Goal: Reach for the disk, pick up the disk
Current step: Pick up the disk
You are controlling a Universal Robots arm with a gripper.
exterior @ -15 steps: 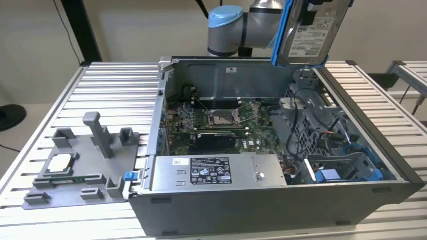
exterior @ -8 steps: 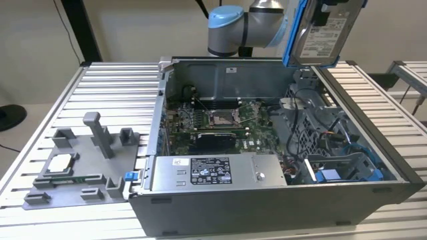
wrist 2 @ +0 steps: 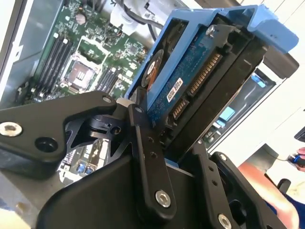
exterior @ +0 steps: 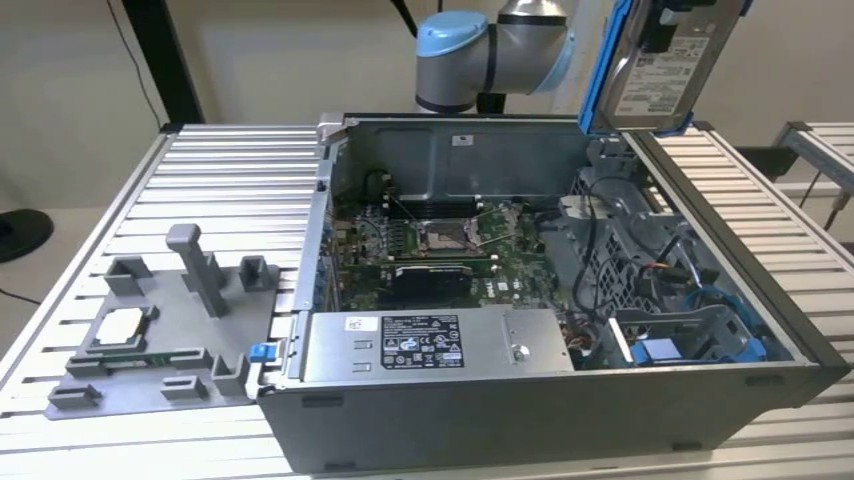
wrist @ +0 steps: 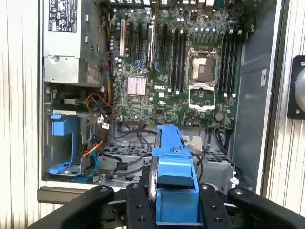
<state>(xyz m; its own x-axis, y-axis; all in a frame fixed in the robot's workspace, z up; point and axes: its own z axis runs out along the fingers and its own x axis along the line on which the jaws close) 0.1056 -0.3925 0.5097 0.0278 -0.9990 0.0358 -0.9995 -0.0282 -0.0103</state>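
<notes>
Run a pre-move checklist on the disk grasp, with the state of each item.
1. Jaws closed on the flat silver-grey metal disk with the blue plastic frame: ok; the gripper clamps it from both sides.
2. Disk lifted out of the open grey metal computer case: ok; it hangs above the case's far corner in the exterior view.
3. Cables detached from the disk's connector: ok; the contacts look bare in the second wrist view.
4. Grip secure against slipping: cannot tell.
5. Workspace free of people: not ok; a person's arm shows beside the table.
</notes>
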